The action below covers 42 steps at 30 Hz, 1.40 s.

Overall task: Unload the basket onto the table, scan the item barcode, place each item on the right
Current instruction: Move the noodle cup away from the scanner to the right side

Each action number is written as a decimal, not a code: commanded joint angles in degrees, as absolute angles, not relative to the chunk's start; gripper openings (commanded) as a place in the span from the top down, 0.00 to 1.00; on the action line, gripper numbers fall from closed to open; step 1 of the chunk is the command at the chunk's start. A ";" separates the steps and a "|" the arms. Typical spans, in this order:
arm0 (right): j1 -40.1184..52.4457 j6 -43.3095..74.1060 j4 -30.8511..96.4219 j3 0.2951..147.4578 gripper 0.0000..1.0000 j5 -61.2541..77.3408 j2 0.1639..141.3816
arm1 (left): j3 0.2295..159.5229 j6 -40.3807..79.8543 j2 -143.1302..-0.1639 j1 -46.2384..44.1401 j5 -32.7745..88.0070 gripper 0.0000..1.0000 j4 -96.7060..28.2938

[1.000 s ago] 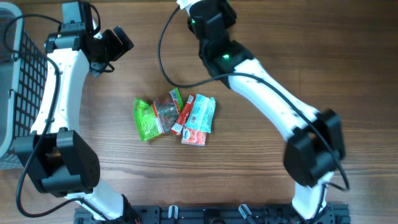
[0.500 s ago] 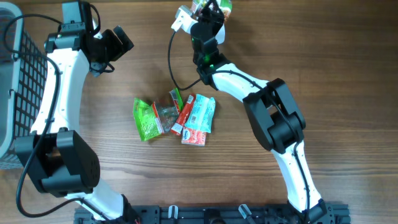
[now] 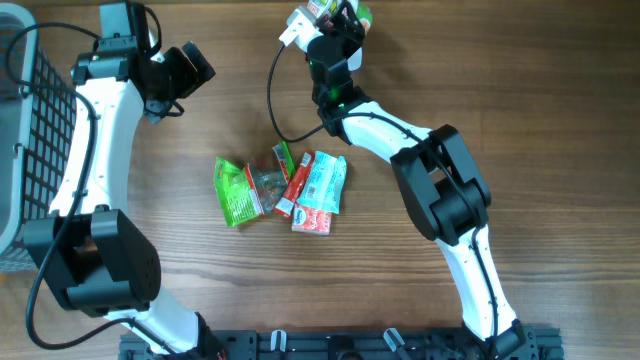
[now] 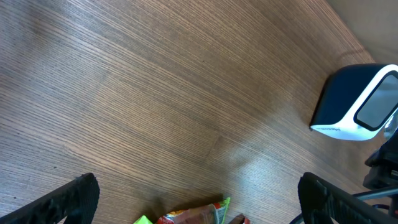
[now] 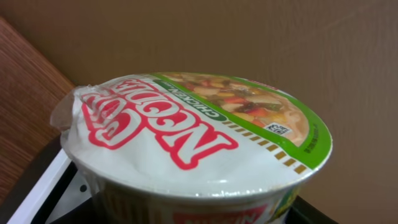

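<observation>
The item is a cup of instant noodles with a white, red and green lid, and it fills the right wrist view. My right gripper is shut on the cup's sides, its dark fingers just showing at the lower corners. In the overhead view the cup is at the table's far edge, right beside the white and dark blue barcode scanner. The scanner also appears at the right of the left wrist view. My left gripper hangs open and holds nothing, far to the left of the scanner.
A pile of snack packets in green, red and light blue lies mid-table. A wire basket stands at the left edge. A black cable loops from my right wrist toward the packets.
My right arm has stretched out and dropped toward the far edge, carrying the cup up beside the scanner. The left arm has stayed still.
</observation>
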<state>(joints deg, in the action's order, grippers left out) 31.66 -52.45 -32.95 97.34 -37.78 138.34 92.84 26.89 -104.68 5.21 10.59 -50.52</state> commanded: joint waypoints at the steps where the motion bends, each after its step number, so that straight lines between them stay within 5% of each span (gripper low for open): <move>1: 31.20 -49.54 -31.29 101.71 0.34 -41.82 136.55 | 92.99 27.03 -104.68 5.43 10.87 0.00 -50.48; 12: 31.16 -41.30 -5.54 112.95 0.34 -38.50 130.76 | 92.99 27.03 -104.71 5.43 10.87 0.00 -50.48; 20: 27.97 -8.71 43.97 112.92 0.36 -29.39 107.35 | 92.99 27.03 -104.71 5.43 10.87 0.00 -50.48; 24: 17.15 3.14 69.34 111.02 0.38 -13.80 104.42 | 92.99 27.03 -104.71 5.43 10.87 0.00 -50.48; 34: -3.79 2.72 50.61 71.61 0.33 -11.53 104.62 | 92.99 27.03 -104.71 5.43 10.87 0.00 -50.48; 35: -5.10 2.55 50.00 70.89 0.31 -11.77 104.62 | 92.99 27.03 -104.68 5.43 10.87 0.00 -50.48; 36: -6.26 2.55 49.95 70.91 0.10 -11.73 104.62 | 92.99 27.03 -104.71 5.43 10.87 0.00 -50.48; 37: -6.79 2.52 49.98 70.91 0.02 -11.73 104.62 | 92.99 27.03 -104.71 5.43 10.87 0.00 -50.48; 42: -6.83 1.45 60.18 83.15 0.00 -12.16 102.83 | 92.99 27.03 -104.68 5.43 10.87 0.00 -50.48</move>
<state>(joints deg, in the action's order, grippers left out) -6.85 2.74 55.83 74.37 -11.99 104.88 92.84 26.89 -104.68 5.21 10.59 -50.57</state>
